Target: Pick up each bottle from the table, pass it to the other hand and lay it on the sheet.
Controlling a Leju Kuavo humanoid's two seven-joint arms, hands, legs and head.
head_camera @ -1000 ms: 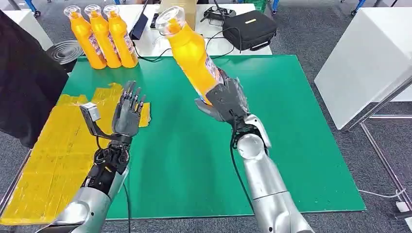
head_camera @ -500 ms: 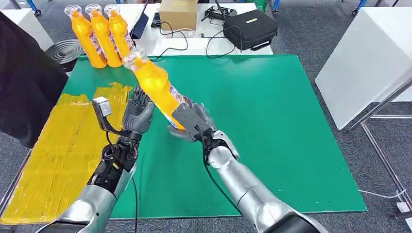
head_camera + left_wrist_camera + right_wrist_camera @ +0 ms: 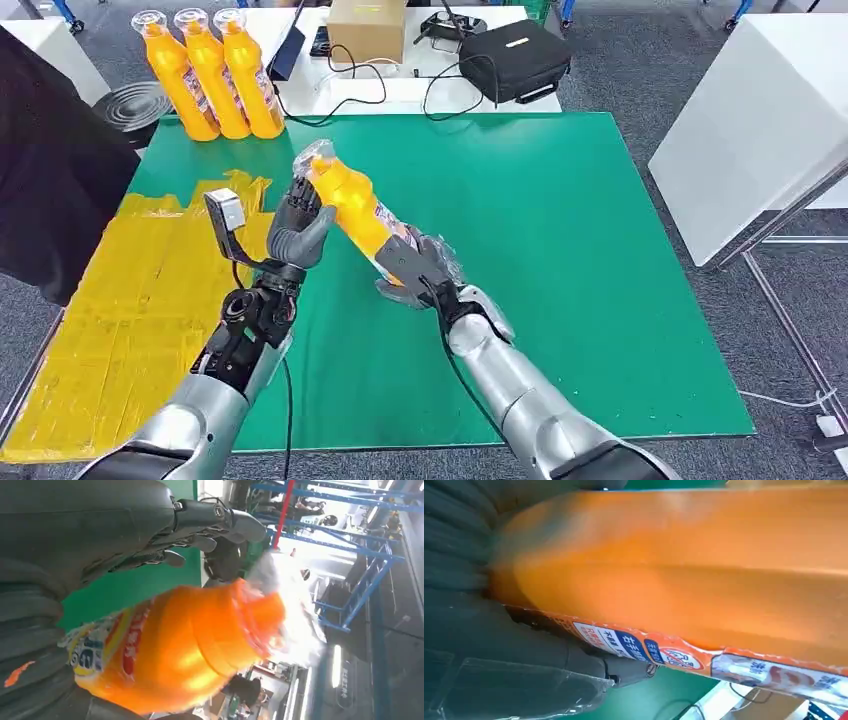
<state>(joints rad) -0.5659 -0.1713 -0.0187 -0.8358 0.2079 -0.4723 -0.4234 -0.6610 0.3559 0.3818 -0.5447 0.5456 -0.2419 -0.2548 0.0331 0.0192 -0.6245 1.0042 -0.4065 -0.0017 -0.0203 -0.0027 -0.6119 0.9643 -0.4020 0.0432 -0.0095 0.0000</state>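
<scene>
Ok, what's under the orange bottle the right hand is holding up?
Bare green mat lies beneath the orange plastic bottle; the yellow sheet is off to its side. The right hand covers its base; the left hand's fingers are beside its neck.

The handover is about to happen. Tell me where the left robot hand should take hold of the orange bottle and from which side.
Grip the bottle on its bare upper body, below the neck. The right robot hand holds the base, and the bottle tilts up toward the left robot hand, so that section is free. Come from the robot's left, where the open fingers already lie beside it, and probably wrap around the body rather than the narrow neck.
</scene>
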